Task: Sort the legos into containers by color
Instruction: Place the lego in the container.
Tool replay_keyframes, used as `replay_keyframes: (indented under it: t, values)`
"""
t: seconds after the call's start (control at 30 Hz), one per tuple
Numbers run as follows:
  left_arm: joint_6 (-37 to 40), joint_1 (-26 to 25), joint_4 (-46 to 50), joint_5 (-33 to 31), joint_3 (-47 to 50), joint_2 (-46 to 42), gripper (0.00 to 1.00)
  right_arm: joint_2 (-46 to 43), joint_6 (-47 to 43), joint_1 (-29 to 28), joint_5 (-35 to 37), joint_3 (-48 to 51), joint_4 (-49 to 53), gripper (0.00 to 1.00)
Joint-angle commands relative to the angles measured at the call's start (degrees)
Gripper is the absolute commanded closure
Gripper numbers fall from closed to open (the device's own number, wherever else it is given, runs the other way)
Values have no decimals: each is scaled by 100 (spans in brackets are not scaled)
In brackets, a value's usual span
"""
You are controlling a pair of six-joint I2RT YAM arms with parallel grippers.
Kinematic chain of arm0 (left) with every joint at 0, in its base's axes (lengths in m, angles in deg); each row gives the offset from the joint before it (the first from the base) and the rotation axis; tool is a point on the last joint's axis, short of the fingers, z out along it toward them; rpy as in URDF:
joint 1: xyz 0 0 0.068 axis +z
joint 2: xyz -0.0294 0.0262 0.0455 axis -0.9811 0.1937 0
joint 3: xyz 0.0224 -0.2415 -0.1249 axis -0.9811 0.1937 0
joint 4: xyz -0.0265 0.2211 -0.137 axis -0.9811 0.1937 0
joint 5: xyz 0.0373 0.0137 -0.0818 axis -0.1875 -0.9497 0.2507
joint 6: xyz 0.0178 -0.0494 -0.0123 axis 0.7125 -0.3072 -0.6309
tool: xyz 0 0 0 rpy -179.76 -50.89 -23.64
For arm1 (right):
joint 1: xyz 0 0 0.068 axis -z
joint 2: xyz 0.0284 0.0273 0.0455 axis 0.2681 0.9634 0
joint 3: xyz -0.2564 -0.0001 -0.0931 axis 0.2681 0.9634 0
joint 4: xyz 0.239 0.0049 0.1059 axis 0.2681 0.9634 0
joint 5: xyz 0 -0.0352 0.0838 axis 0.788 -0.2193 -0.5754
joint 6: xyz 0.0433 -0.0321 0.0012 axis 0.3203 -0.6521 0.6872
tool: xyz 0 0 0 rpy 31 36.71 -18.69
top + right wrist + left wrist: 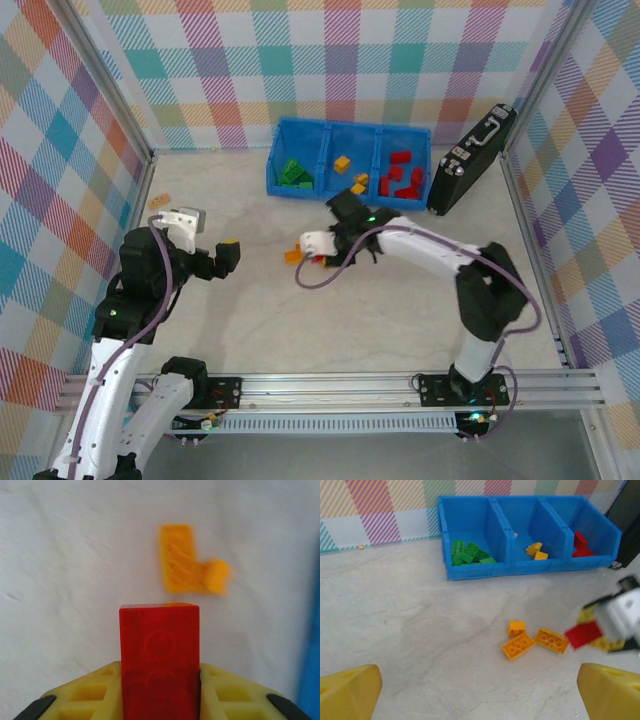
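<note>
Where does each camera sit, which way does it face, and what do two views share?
Top external: above and behind the arms, looking down on the table and blue tray; left gripper and right gripper show.
Left wrist: on the left arm, facing the tray; its open yellow fingertips at the bottom corners.
Right wrist: on the right arm, looking down at the table; its fingers clamp a red lego.
Shared: both wrist views see that red lego and orange legos.

Pale marbled table (pixel 400 310) — blue tray (pixel 475 572), black case (pixel 470 160), loose orange bricks (pixel 518 645)
</note>
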Motion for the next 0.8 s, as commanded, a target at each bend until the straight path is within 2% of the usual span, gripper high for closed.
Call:
replay_keyframes:
  t: [0.0, 0.17, 0.3, 0.37, 0.5, 0.77]
  values:
    - [-28, 104, -299, 379, 79, 241, 0, -490, 278, 589, 231, 188, -334, 77]
    - [-97, 78, -281, 411, -82, 909, 0, -479, 937, 1759, 539, -12, -1128, 79]
    - [-107, 34, -143, 395, -351, 1353, 0, -115, 1530, 2398, 747, -273, -1644, 80]
    - [-149, 1, -70, 387, -490, 1553, 0, 110, 1741, 2587, 789, -302, -2053, 78]
    - [-156, -62, 245, 484, -794, 1959, 0, 825, 1986, 2823, 960, -835, -2213, 78]
    - [-548, -113, 324, 555, -1047, 2669, 0, 2447, 2382, 3033, 1358, -2447, -2226, 76]
